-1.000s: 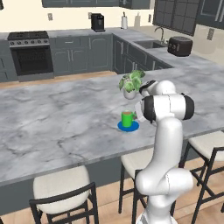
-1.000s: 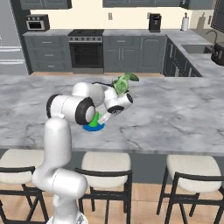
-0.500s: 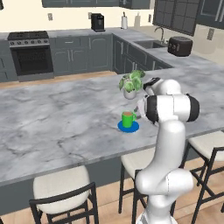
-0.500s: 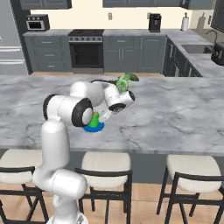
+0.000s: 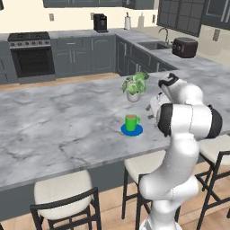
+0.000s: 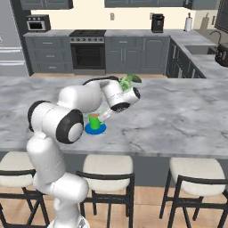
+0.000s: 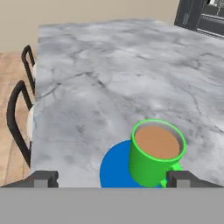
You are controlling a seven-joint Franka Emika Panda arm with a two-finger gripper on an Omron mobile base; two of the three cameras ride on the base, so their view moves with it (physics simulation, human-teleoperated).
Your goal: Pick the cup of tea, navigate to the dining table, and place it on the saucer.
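On the worktop (image 5: pixel 67 121): saucer (image 5: pixel 132 130), bearing the cup (image 5: pixel 131 122), upright.
Cup handling: light, stiff, liquid-filled; likely spills if tipped. Best held by the handle.
Fingers (image 7: pixel 42 179): spread, released, clear of the cup.

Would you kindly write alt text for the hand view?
A green cup of tea stands on a blue saucer on the grey marble dining table, just beyond the open gripper fingertips. Dark stool frames line the table's left edge.
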